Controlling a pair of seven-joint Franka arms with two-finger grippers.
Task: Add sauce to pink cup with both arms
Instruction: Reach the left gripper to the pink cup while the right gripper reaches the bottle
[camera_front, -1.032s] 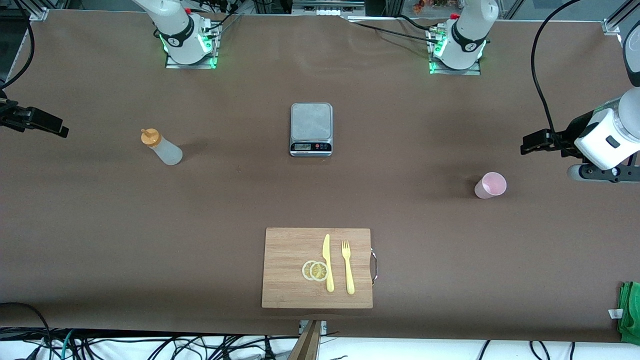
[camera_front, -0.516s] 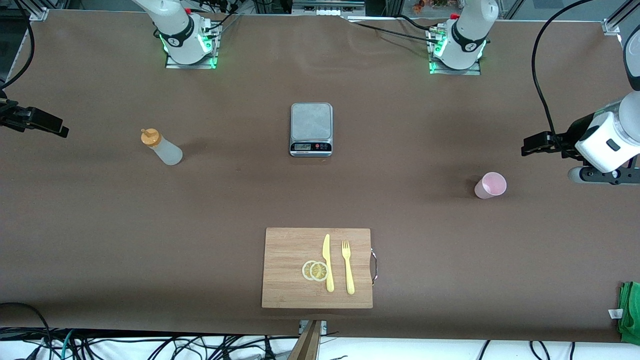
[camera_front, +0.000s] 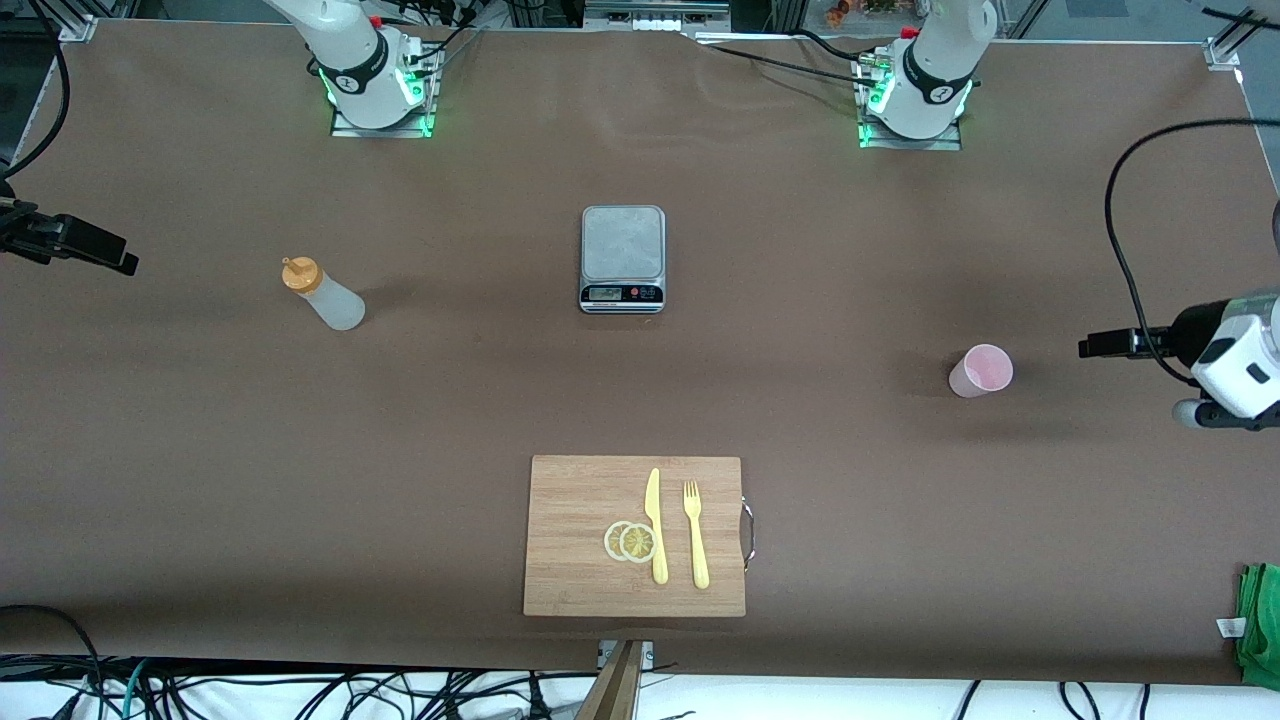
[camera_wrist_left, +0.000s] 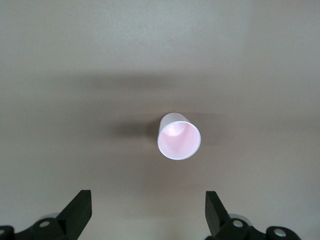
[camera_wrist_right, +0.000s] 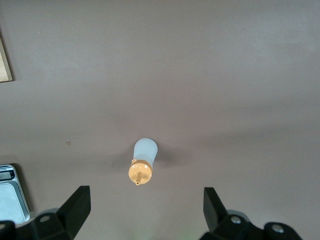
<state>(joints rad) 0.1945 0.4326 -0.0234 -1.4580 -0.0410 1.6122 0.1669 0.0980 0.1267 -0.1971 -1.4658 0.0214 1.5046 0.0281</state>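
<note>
Two end effectors flank our worktop in front: cup (camera_front: 981, 370) toward the left arm's end, sauce (camera_front: 323, 293) toward the right arm's. Through the left wrist, our left end effector (camera_wrist_left: 148, 210) gapes wide facing the empty cup; approach level, straddling it. Through the right wrist, our right end effector (camera_wrist_right: 146, 207) gapes wide facing the sauce; grip its body.
</note>
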